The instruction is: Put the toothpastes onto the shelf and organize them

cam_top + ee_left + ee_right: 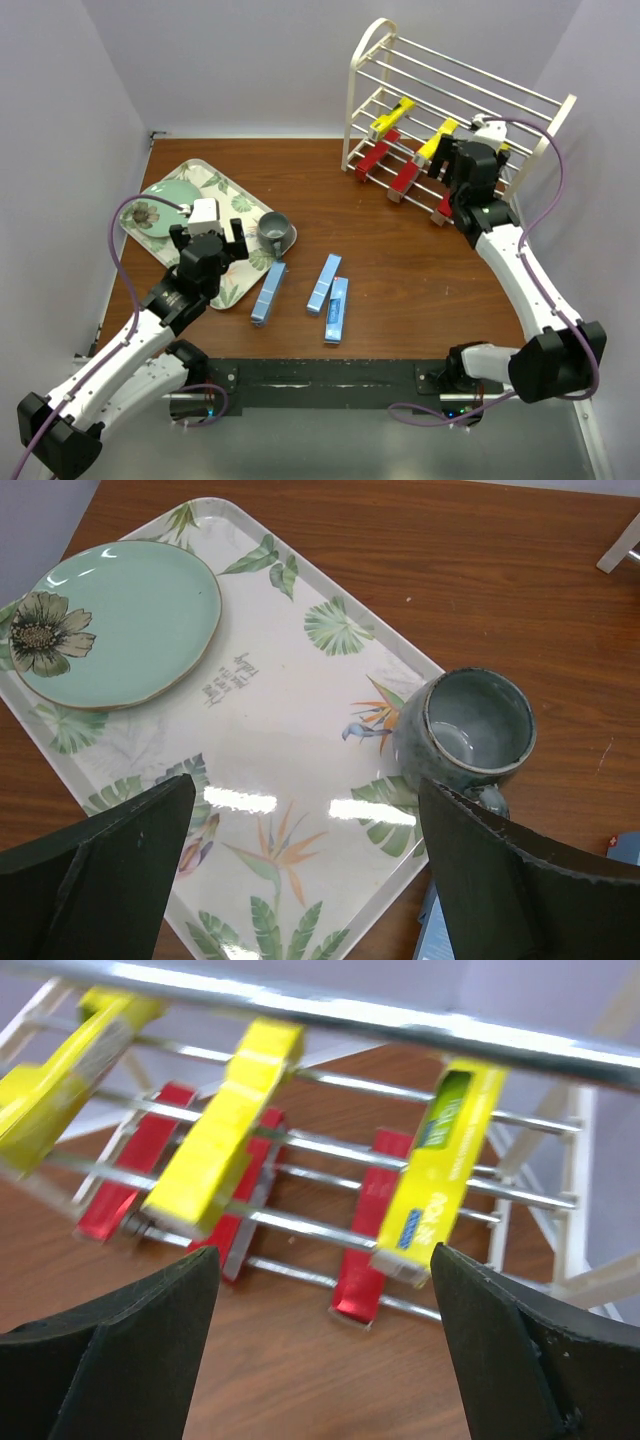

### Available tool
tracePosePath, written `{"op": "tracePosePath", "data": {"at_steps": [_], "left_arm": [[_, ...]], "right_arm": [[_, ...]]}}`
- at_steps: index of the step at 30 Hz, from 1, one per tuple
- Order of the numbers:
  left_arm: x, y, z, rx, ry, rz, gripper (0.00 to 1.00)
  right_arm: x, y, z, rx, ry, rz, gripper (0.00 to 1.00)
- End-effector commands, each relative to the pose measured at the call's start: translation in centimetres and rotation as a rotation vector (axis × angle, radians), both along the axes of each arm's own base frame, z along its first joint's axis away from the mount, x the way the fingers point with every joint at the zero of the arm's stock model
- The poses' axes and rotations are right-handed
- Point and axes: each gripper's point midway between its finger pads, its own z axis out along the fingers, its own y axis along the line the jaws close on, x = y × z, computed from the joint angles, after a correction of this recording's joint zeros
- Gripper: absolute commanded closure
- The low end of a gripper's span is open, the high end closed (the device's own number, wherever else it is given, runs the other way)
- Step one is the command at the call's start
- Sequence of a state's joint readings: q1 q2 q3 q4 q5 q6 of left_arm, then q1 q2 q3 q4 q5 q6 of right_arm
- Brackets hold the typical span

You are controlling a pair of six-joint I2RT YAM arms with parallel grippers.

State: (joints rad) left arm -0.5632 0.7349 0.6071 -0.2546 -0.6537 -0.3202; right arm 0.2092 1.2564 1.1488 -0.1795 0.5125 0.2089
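At two o'clock, the shelf point(351, 110) holds yellow toothpastes point(215, 1150) above red toothpastes point(360, 1260).
Right gripper point(322, 1260) spread empty before them; left gripper point(307, 783) wide over the tray point(280, 730); blue toothpastes point(325, 283) on table point(400, 260), six o'clock.

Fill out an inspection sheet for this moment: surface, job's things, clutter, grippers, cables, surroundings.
Surface: brown wooden table, no spills seen.
Job's things: shelf far right; three yellow toothpastes on its middle tier, three red toothpastes on the bottom tier; three blue toothpastes on the table near the front.
Clutter: leaf-patterned tray at left, holding a green plate; grey mug at its edge.
Grippers: left gripper open above the tray, empty; right gripper open facing the shelf, nothing between its fingers.
Cables: purple cable looping along each arm.
Surroundings: pale walls on three sides; nothing else seen.
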Motion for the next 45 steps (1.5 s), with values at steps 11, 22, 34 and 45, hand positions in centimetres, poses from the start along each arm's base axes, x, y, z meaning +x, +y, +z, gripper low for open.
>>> {"op": "tracePosePath", "data": {"at_steps": [11, 22, 34, 45], "left_arm": [[0.3, -0.5, 1.2, -0.026, -0.052, -0.03, 0.0], [0.2, -0.9, 0.8, -0.013, -0.041, -0.039, 0.0], [0.2, -1.5, 0.0, 0.008, -0.011, -0.056, 0.0], [0.1, -1.8, 0.0, 0.006, -0.01, -0.068, 0.0]], "right_arm": [[-10.3, 14.9, -7.4, 0.09, 0.268, 0.432, 0.05], [-21.5, 22.7, -16.7, 0.166, 0.444, 0.431, 0.04], [-27.5, 27.9, -21.6, 0.064, 0.457, 0.365, 0.12], [-28.2, 26.6, -23.8, 0.072, 0.497, 0.379, 0.18]]}}
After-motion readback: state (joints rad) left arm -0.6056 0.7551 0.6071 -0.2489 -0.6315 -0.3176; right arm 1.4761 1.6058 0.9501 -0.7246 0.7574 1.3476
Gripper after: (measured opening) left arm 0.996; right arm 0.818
